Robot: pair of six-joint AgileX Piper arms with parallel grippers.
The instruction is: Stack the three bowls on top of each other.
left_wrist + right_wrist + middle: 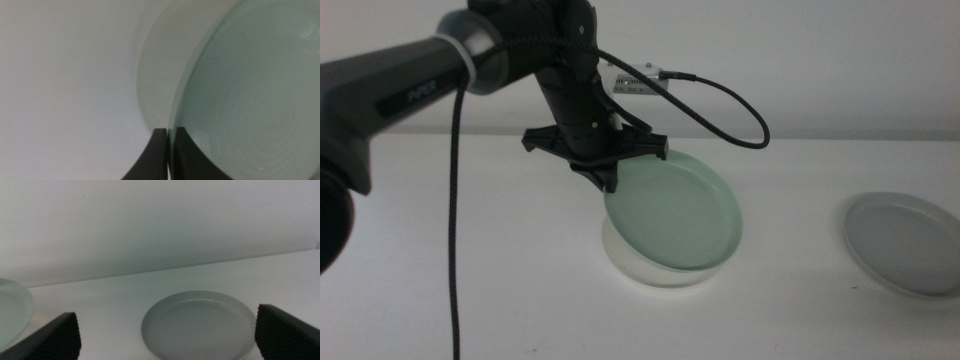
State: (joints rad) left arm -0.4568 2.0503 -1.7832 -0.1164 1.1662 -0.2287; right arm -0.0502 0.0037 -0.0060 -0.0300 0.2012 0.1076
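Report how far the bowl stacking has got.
Done: nothing is fully stacked yet. In hand: the left pincer is shut on the rim of the mint green bowl, holding it tilted over the white bowl, not yet resting on it. Left: set the green bowl down flat, then add the grey bowl, which sits alone to the right in front of the open right pincer.

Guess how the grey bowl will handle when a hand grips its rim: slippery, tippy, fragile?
The grey bowl looks smooth and glossy, so a rim pinch may slip. It is shallow and wide, so held by one edge it would probably hang tilted, as the mint bowl does in the left hand. It looks rigid, possibly breakable.
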